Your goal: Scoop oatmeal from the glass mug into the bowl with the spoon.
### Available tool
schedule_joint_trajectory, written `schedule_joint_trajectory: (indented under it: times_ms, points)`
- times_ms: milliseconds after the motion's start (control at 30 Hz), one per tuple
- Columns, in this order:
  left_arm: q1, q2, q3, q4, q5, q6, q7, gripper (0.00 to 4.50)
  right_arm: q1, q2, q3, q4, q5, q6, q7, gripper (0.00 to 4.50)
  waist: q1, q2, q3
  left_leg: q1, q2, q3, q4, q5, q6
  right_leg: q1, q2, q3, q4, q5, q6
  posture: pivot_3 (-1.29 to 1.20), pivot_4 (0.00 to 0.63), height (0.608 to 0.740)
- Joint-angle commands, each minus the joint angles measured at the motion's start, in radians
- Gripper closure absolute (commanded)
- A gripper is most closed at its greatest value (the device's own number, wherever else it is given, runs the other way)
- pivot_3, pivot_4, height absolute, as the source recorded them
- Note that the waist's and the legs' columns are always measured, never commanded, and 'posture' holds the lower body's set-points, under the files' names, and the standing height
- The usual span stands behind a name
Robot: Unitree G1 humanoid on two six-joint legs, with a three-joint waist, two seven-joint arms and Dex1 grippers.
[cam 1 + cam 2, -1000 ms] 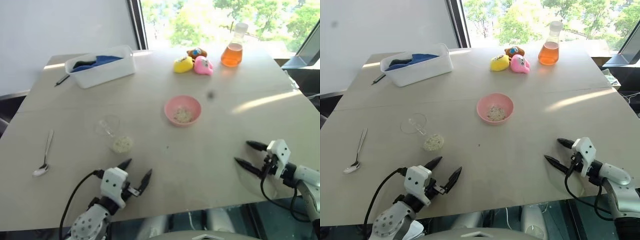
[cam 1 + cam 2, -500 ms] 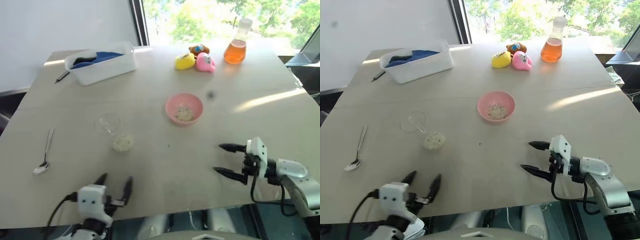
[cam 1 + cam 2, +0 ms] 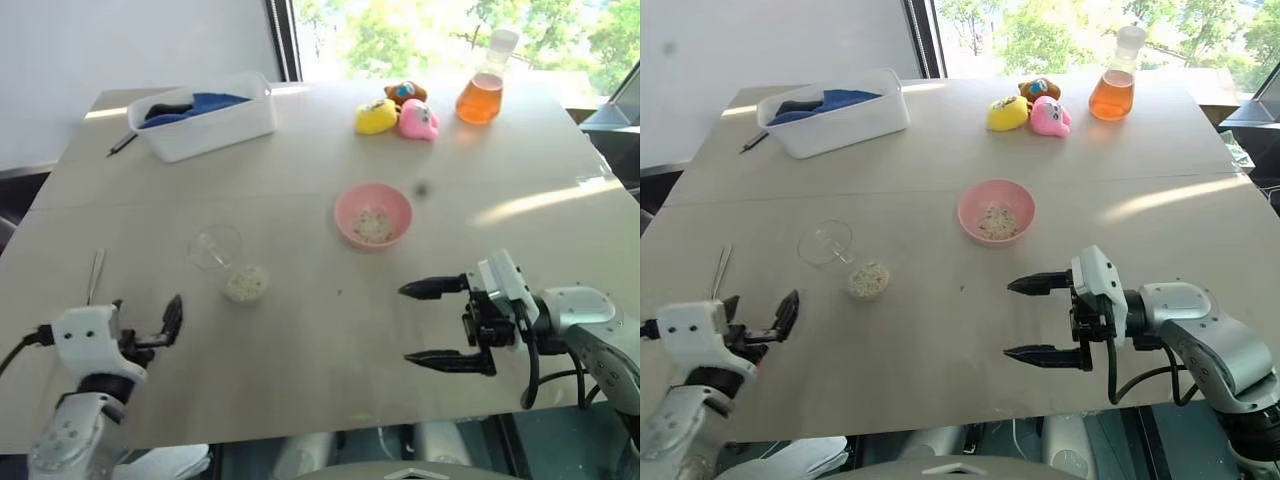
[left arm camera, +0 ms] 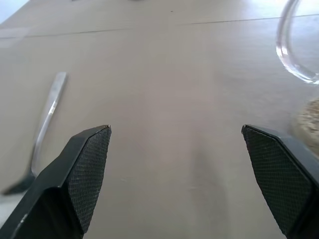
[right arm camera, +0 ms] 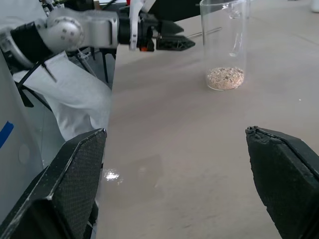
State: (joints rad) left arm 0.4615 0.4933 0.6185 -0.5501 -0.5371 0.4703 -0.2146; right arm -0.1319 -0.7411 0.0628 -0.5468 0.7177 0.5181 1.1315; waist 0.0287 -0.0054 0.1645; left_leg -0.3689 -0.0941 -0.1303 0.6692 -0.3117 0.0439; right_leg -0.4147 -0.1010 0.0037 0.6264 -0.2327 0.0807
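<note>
While both hands gape empty, the spoon lies just beyond the left hand.

Bright daylight from window at top, overexposed. Sunlit streak across table at right. Dark smudge at centre of left eye view. Wrist views soft.
</note>
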Motion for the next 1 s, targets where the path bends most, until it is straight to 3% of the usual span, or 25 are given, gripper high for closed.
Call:
schedule_joint_trajectory:
  times_ms: [33, 233, 433, 767, 1000]
  points:
    - [-0.019, 0.088, 0.15, 0.056, -0.12, 0.111, -0.069, 0.07, 0.015, -0.011, -0.009, -0.002, -0.025, -0.044, 0.021, 0.0, -0.002, 0.0, 0.0, 0.0, 0.0, 0.0, 0.0, 0.0, 0.0, 0.0, 0.0, 0.0, 0.0, 0.0, 0.0, 0.0, 0.15, 0.74]
    - [-0.058, 0.185, 0.188, 0.208, -0.2, 0.243, -0.175, 0.07, 0.018, 0.0, -0.014, -0.005, -0.023, -0.041, 0.008, 0.0, -0.013, 0.0, 0.0, 0.001, 0.0, 0.0, 0.0, 0.0, 0.0, 0.0, 0.0, 0.001, 0.001, 0.0, 0.0, 0.0, 0.15, 0.74]
    - [-0.137, 0.254, 0.159, 0.401, -0.116, 0.228, -0.214, 0.07, 0.018, -0.005, -0.021, -0.008, -0.028, -0.041, -0.006, 0.0, -0.015, 0.0, 0.0, 0.001, 0.0, 0.0, 0.0, 0.001, -0.001, 0.0, 0.0, 0.0, 0.001, 0.0, 0.0, 0.0, 0.15, 0.74]
    - [-0.214, 0.309, 0.171, 0.554, -0.027, 0.188, -0.266, 0.07, 0.025, -0.003, -0.025, -0.021, -0.025, -0.035, -0.032, 0.0, -0.016, -0.001, -0.001, 0.002, 0.0, 0.0, 0.0, 0.001, -0.001, 0.0, -0.003, 0.001, 0.002, 0.001, -0.001, 0.0, 0.15, 0.74]
    - [-0.253, 0.327, 0.058, 0.758, 0.059, 0.133, -0.353, 0.07, -0.011, 0.018, -0.019, -0.032, 0.027, -0.022, -0.026, 0.0, -0.013, 0.0, -0.002, 0.003, 0.0, 0.002, 0.0, 0.001, -0.001, 0.001, -0.002, 0.003, 0.003, 0.001, -0.001, 0.0, 0.15, 0.74]
